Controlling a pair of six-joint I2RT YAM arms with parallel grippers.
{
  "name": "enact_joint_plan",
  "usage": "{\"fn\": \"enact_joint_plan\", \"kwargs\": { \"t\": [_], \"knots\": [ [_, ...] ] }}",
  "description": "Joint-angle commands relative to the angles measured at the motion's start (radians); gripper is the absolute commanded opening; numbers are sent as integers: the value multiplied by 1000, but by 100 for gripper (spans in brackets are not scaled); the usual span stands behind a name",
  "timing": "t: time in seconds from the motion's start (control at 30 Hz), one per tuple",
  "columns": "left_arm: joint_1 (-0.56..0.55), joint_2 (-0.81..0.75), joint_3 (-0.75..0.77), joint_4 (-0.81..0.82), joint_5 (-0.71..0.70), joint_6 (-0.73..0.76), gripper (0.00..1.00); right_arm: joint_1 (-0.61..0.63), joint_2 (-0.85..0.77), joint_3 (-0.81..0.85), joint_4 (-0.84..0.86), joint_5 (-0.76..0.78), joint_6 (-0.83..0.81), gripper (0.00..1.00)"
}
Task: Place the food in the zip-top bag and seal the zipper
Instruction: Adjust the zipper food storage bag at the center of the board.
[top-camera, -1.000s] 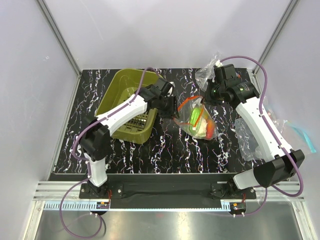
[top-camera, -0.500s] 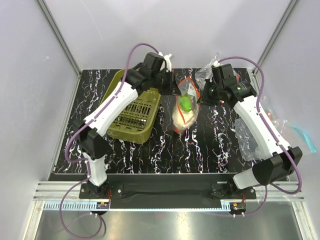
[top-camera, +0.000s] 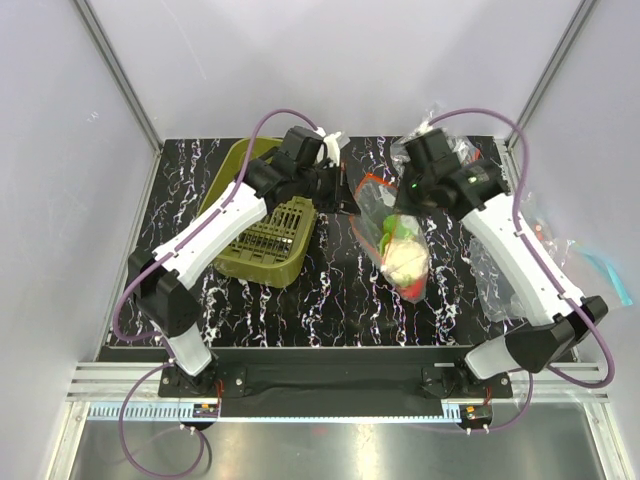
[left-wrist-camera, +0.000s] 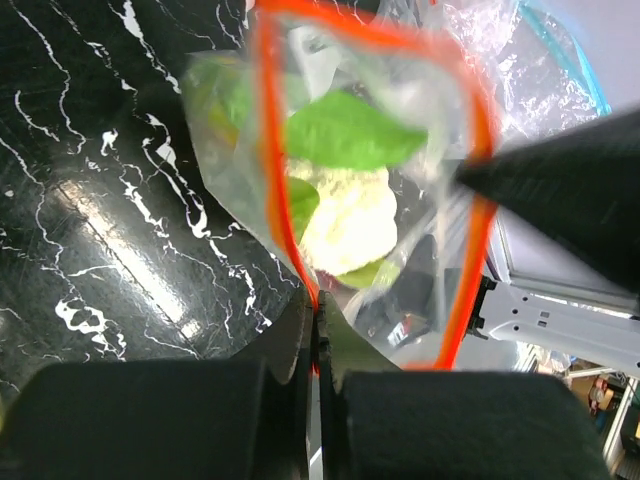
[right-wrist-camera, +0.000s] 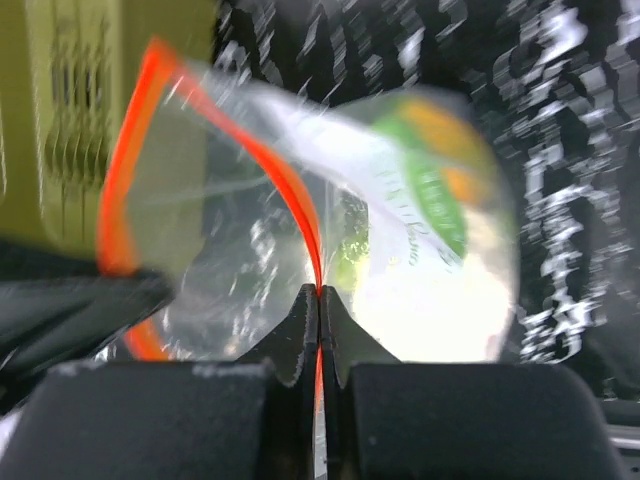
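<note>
— Entry one, left gripper (left-wrist-camera: 316, 318): how is it listed?
— Jaws pressed fully together. The zipper (left-wrist-camera: 268, 150) is pinched between them at one side of the bag's mouth.

— Entry two, right gripper (right-wrist-camera: 319, 298)?
— Closed just as tightly. The same red strip is clamped at the opposite side of the mouth.

— Entry three, zip-top bag (top-camera: 392, 228): where is it found?
— It is held between the two grippers, above the black marbled table (top-camera: 330, 290) and beside the olive basket (top-camera: 228, 190). The mouth is kept toward the far side and the filled end is turned toward the near edge. Whether that end rests on the table cannot be told.

— Condition of the zipper?
— It is recorded as unsealed. In the left wrist view the red strip is seen as a wide open loop.

— Entry four, the food?
— It is logged inside the bag:
  - a white cauliflower (left-wrist-camera: 345, 215);
  - a green leaf (left-wrist-camera: 345, 130) lying over the cauliflower;
  - a red piece (top-camera: 414, 290) at the lowest end;
  - an orange patch (right-wrist-camera: 440, 120), noted in the right wrist view but too blurred to be identified.

— Remaining stock?
— Crumpled clear bags (top-camera: 492, 278) are listed at the table's right edge, beside the right arm. A bag with a light-blue strip (top-camera: 606, 270) is listed furthest right.
</note>
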Motion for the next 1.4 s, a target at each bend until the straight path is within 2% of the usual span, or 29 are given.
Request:
{"fn": "enact_joint_plan", "kwargs": {
  "t": [0.0, 0.1, 0.33, 0.53, 0.57, 0.6, 0.8, 0.9, 1.0, 1.03, 1.07, 1.23, 1.37],
  "knots": [
    [-6, -46, 23, 58, 33, -3, 0, 90, 4, -28, 11, 23, 100, 0],
    [-5, -43, 40, 44, 28, -6, 0, 106, -7, -28, 29, -3, 108, 1],
    [-9, -9, 11, 33, 39, 43, 1, 104, -109, -172, 118, -54, 27, 20],
    [-13, -52, -49, 67, -43, 46, 1, 106, -172, -267, 189, -140, -20, 50],
    [-13, -50, -49, 62, -50, 42, 1, 104, -187, -286, 194, -141, -20, 60],
    [-13, -38, -40, 53, -56, 36, 1, 104, -212, -313, 195, -140, -17, 65],
    [-13, -15, -37, 58, -55, 3, 2, 104, -353, -401, 249, -265, -73, 62],
    [-17, -29, -39, 61, -82, -4, 2, 104, -344, -398, 194, -275, -60, 61],
    [-19, -39, -45, 56, -101, -11, 2, 104, -339, -396, 131, -246, -25, 69],
    [-19, -42, -46, 55, -102, -12, 2, 104, -349, -404, 129, -218, -16, 81],
    [-20, -44, -51, 52, -109, -8, 2, 104, -375, -427, 132, -204, -2, 85],
    [-19, -50, -51, 36, -122, 8, 2, 104, -398, -501, 160, -172, 74, 86],
    [-19, -46, -32, 13, -122, 20, 1, 104, -321, -524, 195, -115, 148, 84]
  ]
}}
